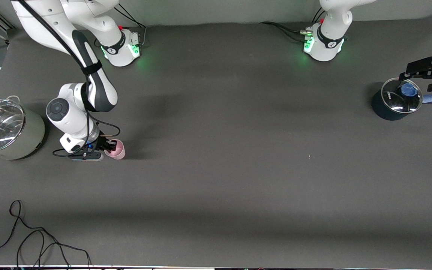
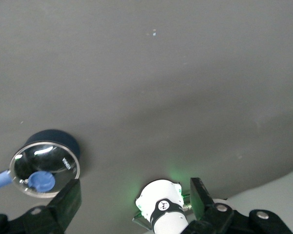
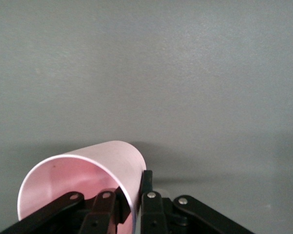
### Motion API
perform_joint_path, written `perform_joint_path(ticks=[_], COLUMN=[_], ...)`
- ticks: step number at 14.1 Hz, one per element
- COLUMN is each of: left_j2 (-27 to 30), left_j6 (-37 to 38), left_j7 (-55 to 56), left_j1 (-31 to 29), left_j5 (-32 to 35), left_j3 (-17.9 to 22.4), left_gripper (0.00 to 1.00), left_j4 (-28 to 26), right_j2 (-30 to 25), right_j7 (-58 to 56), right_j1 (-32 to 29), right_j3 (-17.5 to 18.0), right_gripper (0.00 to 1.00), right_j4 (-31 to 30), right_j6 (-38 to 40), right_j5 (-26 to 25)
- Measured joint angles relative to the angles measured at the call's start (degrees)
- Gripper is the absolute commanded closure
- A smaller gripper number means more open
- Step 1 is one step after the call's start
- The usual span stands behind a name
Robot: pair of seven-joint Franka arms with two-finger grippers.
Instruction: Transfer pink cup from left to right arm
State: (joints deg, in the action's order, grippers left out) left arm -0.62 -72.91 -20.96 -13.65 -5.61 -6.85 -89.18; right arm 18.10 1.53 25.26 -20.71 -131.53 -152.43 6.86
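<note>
So the pink cup [image 1: 116,149] is sitting over by the right arm's end of the counter, roughly midway between the robots' edge and the camera's edge, right next to a pale green pot [image 1: 11,131] with a glass lid. The right gripper [image 1: 103,147] is already on it: in its wrist view one finger is inside the cup's rim and the other outside, pinching the wall, so it's clenched on the cup [image 3: 83,178].

If I'm reading the step right, it needs to keep that pinch firm and lift straight up, since a thin rim grip like that could let the cup swing or slip.

The left gripper [image 1: 431,73] waits over the dark blue pot [image 1: 396,99] at the left arm's end, fingers spread apart and holding nothing.
</note>
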Motion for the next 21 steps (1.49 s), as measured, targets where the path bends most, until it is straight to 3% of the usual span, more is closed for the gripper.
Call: perform_joint_path(ticks=[1, 2, 5, 8, 13, 16, 17, 21], left_j2=[0.0, 0.0, 0.1, 1.3, 2.2, 2.2, 2.2, 2.1], left_j6=[-0.2, -1.2, -5.5, -11.1, -14.7, -15.3, -15.3, -15.6], left_j7=[2.0, 4.7, 10.8, 12.0, 12.0, 12.0, 12.0, 12.0], left_j1=[0.3, 0.9, 3.4, 4.5, 6.6, 15.9, 17.1, 16.5], left_j5=[1.8, 3.7, 6.0, 6.7, 6.6, 6.6, 6.6, 6.6], left_j3=[-0.7, -1.2, -2.0, -2.2, -0.7, 8.2, 9.4, 8.6], left_gripper=[0.0, 0.0, 0.01, 0.01, 0.01, 0.01, 0.01, 0.01], left_j4=[0.2, 0.4, 0.4, -2.4, -4.1, -3.9, -3.8, -3.6], right_j2=[0.5, 0.5, -0.4, -4.5, -15.4, -19.6, -20.8, -23.3], right_j7=[-0.4, -0.6, -0.8, -0.8, -0.7, -0.7, -0.7, -0.6], right_j1=[-0.2, -0.4, -0.9, -0.9, -0.9, -0.9, -0.9, -0.9], right_j3=[0.0, 0.0, -0.2, -0.2, -0.5, -0.6, -0.6, -0.7], right_gripper=[0.24, 0.0, 0.0, 0.0, 0.0, 0.0, 0.0, 0.0], right_j4=[0.0, 0.0, 0.3, 1.6, 11.7, 19.5, 21.6, 29.6], right_j6=[-0.3, -0.4, 0.6, 6.8, 31.6, 45.0, 48.3, 60.5], right_j5=[0.0, 0.0, 0.0, 0.0, 0.0, -0.3, -1.3, -5.1])
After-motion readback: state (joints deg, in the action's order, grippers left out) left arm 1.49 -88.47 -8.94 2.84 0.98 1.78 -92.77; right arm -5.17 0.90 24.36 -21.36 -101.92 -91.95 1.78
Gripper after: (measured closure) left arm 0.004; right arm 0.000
